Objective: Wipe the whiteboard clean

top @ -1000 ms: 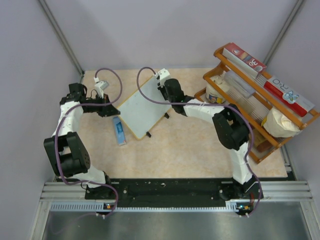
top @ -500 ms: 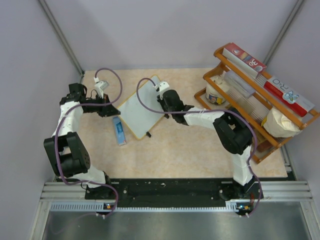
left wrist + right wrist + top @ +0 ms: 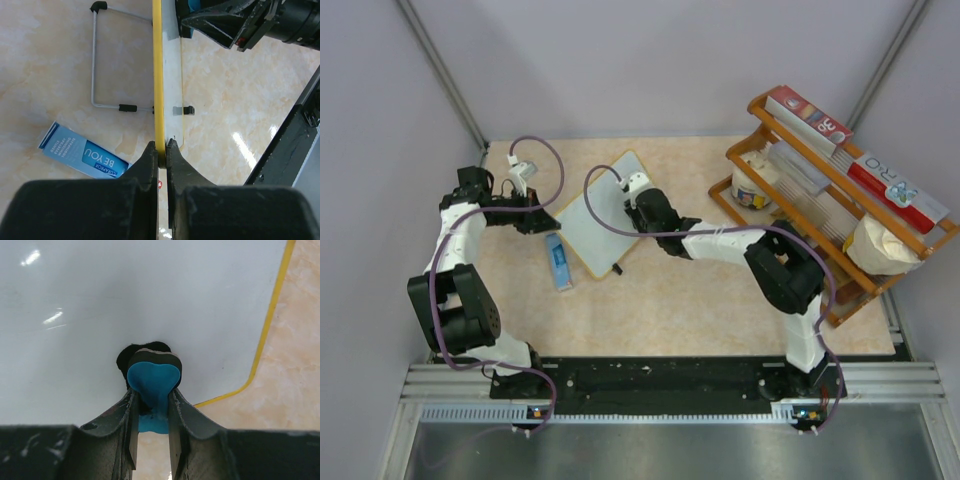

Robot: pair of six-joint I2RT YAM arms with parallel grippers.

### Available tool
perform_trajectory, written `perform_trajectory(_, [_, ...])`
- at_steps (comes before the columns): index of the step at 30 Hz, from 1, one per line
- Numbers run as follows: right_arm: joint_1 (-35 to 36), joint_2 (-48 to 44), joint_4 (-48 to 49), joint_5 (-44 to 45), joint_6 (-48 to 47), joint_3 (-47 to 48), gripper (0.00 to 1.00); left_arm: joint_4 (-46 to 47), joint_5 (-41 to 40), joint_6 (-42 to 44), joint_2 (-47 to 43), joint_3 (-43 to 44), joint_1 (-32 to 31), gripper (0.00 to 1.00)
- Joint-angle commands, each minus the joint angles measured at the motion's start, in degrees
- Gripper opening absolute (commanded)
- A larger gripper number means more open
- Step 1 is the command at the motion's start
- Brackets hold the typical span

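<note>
Blue toothpaste box [image 3: 558,262]: nearest item on the desk [image 3: 700,300], flat, just beside the whiteboard's near-left edge.

Left claw [image 3: 161,147]: clenched on the whiteboard [image 3: 592,225]. Both fingers pinch the thin yellow frame at the board's left corner, with no gap showing between pads and frame. The left wrist view looks straight along that edge. The white face lies to the right of the frame, and the wire stand [image 3: 93,65] with its black feet sits to the left.

Right claw [image 3: 152,400]: clamped on the eraser [image 3: 152,377]. The blue body sits between the fingers and the dark pad is pressed onto the white surface, close to a rounded corner of the frame. The top view puts this claw over the board's right half.

Whiteboard: left of centre on the desk, between the two claws. Long axis runs diagonally, from near-left to far-right. One corner points toward the back wall, the opposite one toward the arm bases. Surface under the eraser looks clean. The board is tilted up.

Wooden rack [image 3: 840,200]: far right, well apart from the board.
</note>
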Motion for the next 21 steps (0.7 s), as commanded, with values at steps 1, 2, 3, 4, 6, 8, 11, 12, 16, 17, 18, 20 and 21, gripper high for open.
perform_trajectory(1, [4.4,-2.3,1.0,-6.1,1.9,-0.7,0.00,-2.6,-2.5,5.8,-0.3,-1.6,-1.8,0.00])
perform_trajectory(2, [4.8,-2.5,1.0,-6.1,1.8,-0.8,0.00,-2.6,-2.4,5.8,-0.3,-1.5,-1.7,0.00])
perform_trajectory(3, [5.3,-2.8,1.0,-6.0,1.7,-0.8,0.00,-2.5,-2.5,5.7,-0.4,-1.4,-1.8,0.00])
perform_trajectory(4, [5.6,-2.9,0.8,-5.9,1.6,-0.8,0.00,-2.6,-2.5,5.6,-0.3,-1.5,-1.7,0.00])
perform_trajectory(6, [6.9,-3.1,0.8,-5.8,1.4,-0.8,0.00,-2.5,-2.5,5.5,-0.4,-1.5,-1.7,0.00])
perform_trajectory(8, [8.3,-3.4,0.6,-5.5,1.0,-0.7,0.00,-2.5,-2.4,5.5,-0.4,-1.6,-1.8,0.00])
perform_trajectory(11, [9.6,-3.4,-0.1,-5.0,0.2,-0.1,0.00,-2.2,-2.5,5.3,-0.5,-1.6,-1.8,0.00])
perform_trajectory(12, [10.4,-3.4,-0.3,-4.9,0.0,0.1,0.00,-2.2,-2.5,5.2,-0.5,-1.6,-1.8,0.00])
perform_trajectory(16, [11.8,-4.0,-1.3,-3.9,-2.3,1.4,0.00,-2.0,-2.4,5.0,-0.6,-1.6,-2.0,0.00])
perform_trajectory(17, [11.8,-4.1,-1.6,-3.7,-2.9,1.7,0.00,-2.0,-2.3,4.9,-0.6,-1.7,-1.8,0.00])
perform_trajectory(18, [11.9,-4.1,-1.9,-3.4,-3.3,2.2,0.00,-2.0,-2.3,4.9,-0.6,-1.7,-1.9,0.00])
perform_trajectory(20, [11.8,-3.8,-2.6,-2.7,-4.9,4.1,0.00,-1.9,-2.2,4.9,-0.6,-1.7,-1.9,0.00])
perform_trajectory(21, [11.9,-3.8,-3.3,-2.5,-5.3,4.7,0.00,-1.9,-2.2,4.7,-0.6,-1.7,-1.8,0.00])
